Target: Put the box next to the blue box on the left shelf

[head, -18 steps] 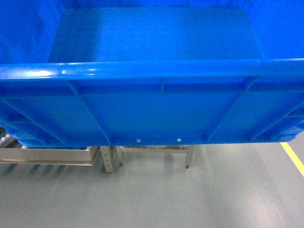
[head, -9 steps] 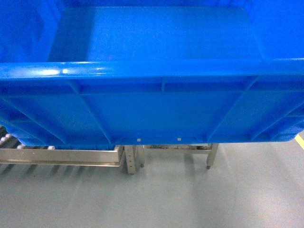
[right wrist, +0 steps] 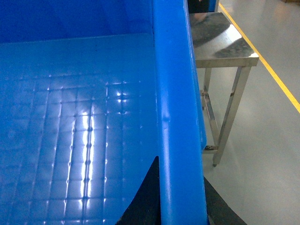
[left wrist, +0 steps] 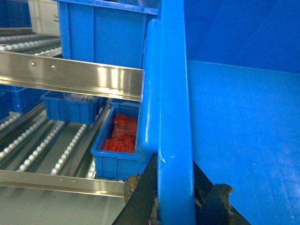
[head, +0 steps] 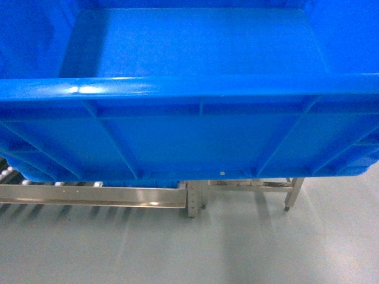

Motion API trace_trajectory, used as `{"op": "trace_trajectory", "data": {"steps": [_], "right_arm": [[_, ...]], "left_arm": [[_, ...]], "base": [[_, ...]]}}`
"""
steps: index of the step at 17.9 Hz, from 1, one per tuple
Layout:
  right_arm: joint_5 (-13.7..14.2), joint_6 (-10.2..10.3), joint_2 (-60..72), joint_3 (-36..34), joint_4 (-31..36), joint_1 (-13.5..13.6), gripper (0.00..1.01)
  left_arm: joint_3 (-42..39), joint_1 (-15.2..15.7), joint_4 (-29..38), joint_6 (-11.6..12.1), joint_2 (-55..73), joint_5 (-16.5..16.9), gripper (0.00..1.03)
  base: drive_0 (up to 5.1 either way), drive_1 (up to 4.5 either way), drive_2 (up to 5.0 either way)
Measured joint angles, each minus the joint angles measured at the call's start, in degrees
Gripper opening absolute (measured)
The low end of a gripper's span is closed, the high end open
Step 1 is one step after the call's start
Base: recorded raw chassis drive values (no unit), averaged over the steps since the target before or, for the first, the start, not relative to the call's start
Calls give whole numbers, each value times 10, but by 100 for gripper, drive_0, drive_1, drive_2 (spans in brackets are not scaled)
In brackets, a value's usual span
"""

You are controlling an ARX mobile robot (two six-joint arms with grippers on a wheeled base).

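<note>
Both grippers pinch the box's thick rim: the left gripper (left wrist: 176,201) straddles one end wall, the right gripper (right wrist: 180,197) the opposite one, a dark finger on either side. The box (head: 189,136), a large bright-blue open crate, fills the head view, held above the grey floor (head: 177,248) in front of the left shelf (head: 95,198). Only the left wrist view shows the shelf's white roller lanes carrying a small blue bin of red parts (left wrist: 117,145) and another blue bin (left wrist: 70,105). Only the right wrist view shows a steel desk (right wrist: 225,49) and a yellow floor line (right wrist: 267,61).
</note>
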Motion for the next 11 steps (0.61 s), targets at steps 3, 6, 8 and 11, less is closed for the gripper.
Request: {"op": "trace_trajectory", "data": {"steps": [3,6,8,11], "right_arm": [[1,0,0,0,-2,0,8],[0,0,0,0,-1,0,8],[0,0,0,0,0,0,8],[0,-1,0,0,-1,0,8]], "left_arm": [[0,0,-2,0,0,0,8],[0,0,-2,0,0,0,8],[0,0,0,0,0,0,8],[0,0,-2,-1,0,0,8]], "base": [[-491,251,251],[-504,242,242],[-509,236,236],[-501,244,244]]}}
